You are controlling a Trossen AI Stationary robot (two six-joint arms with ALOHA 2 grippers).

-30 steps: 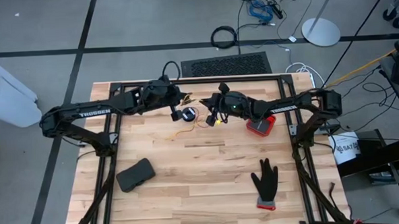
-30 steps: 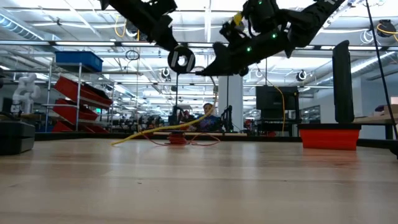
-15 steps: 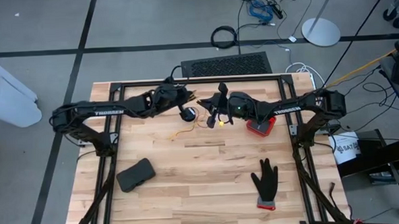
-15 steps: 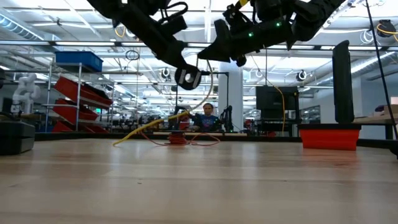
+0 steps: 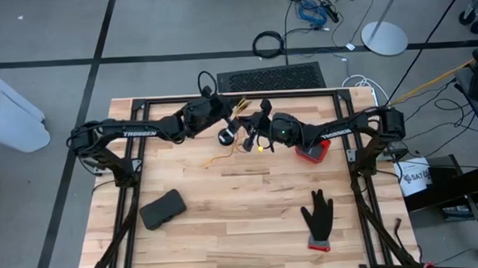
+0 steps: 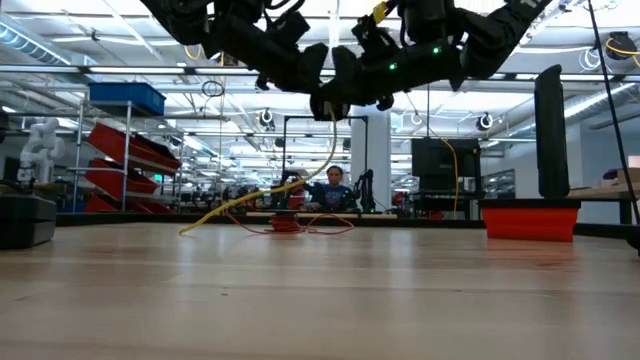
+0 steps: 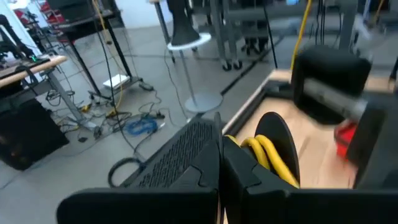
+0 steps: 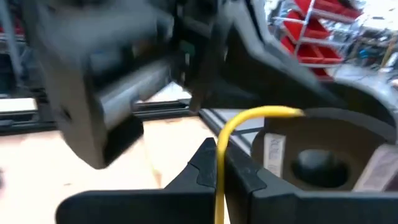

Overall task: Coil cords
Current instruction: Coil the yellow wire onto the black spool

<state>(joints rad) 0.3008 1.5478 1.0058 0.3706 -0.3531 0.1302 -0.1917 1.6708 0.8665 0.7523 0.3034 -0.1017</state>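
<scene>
— Colours on the tabletop [image 5: 227,223]?
— Pale wood planks, light tan, framed in black. Yellow cord [image 6: 262,197], red cord [image 6: 300,224] behind it at centre of the low view. Black spool [image 5: 225,137] near upper centre of the high view.
— And lower right of the high view?
— Black glove [image 5: 317,215] with a red and grey cuff. Red box [image 5: 313,152] right of centre, dark lid.
— Lower left?
— Thick black case [image 5: 162,208].
— Arms?
— Black throughout, white lettering on each; tiny green lights near the right gripper [image 6: 352,100].
— Floor?
— Grey, crossed by black lines.
</scene>
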